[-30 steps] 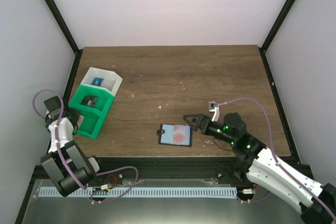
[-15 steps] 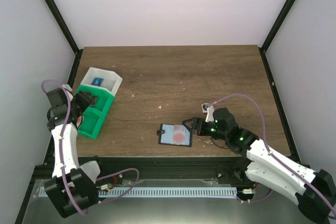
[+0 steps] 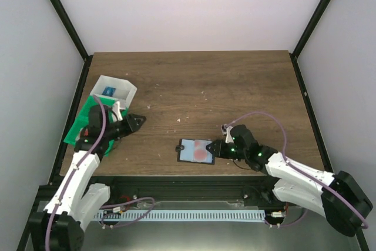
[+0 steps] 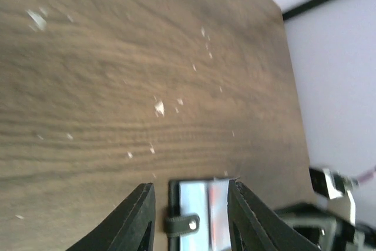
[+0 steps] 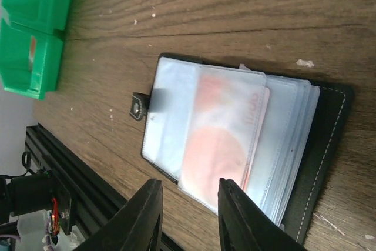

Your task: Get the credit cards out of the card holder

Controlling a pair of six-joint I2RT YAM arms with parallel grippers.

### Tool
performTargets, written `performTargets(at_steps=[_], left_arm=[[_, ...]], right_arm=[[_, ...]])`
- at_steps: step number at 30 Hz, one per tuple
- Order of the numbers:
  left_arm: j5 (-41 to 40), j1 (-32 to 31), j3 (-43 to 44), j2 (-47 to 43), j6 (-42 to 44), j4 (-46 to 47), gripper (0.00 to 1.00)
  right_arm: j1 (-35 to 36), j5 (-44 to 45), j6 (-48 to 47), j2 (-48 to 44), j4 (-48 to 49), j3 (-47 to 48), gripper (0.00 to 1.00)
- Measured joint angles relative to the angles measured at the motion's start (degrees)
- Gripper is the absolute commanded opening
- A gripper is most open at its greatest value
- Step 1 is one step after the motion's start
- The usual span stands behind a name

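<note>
The card holder (image 3: pixel 197 151) lies spread open and flat on the tabletop (image 3: pixel 247 80), near its front edge, pockets facing up, which is the only way I can get at what is inside. My right claw (image 5: pixel 189 191) hangs low over its near side with the fingers apart and clamped on nothing I can see. They straddle the lower edge of the clear sleeve that carries the reddish card (image 5: pixel 226 139), and I judge I am lined up there because that card sits topmost and its edge is the easiest to catch. Behind it a stack of further plastic sleeves (image 5: pixel 291 139) fans out toward the black cover. Whether they hold more cards I cannot tell. The small snap tab (image 5: pixel 139 106) sticks out on the far side and keeps clear of my fingers. My left claw (image 4: pixel 190 195) is out over bare wood, well apart from the holder, also with its fingers apart and empty. It points toward the holder, which shows between its fingers in the wrist view, so I take it as coming to pin the holder down while the right one pulls, since a light wallet would likely slide along with the card otherwise. The green bin (image 5: pixel 32 27) stands off to the left, well away. Some cards are already out, in the bins.
</note>
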Motion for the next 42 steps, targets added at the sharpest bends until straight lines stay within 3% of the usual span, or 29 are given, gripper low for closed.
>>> performTargets(at_steps=[8,11,14,31,42], left_arm=[[-2.40,-20.44,-10.16,-0.50,-9.35,10.91,0.34],[-4.87,-28.52,-11.78,3.13,-12.37,15.37,0.34],[-5.95,-32.74,-12.39,8.55,-14.71,20.44,0.34],[-6.97,-35.04,-20.20,21.94,-18.56,39.41,0.31],[-6.58,-35.30,-20.81,28.89,-18.60,45.53,0.26]], right_arm=[[0.00,-0.55,0.92,5.20,3.58,-0.52,0.33],[0.00,-0.61,1.33,6.60,4.35,-1.36,0.35],[0.00,-0.96,2.08,7.34,6.23,-2.73,0.35],[0.00,-1.99,2.99,15.37,14.05,-3.65,0.38],[0.02,-0.87,2.97,8.11,6.45,-0.04,0.37]])
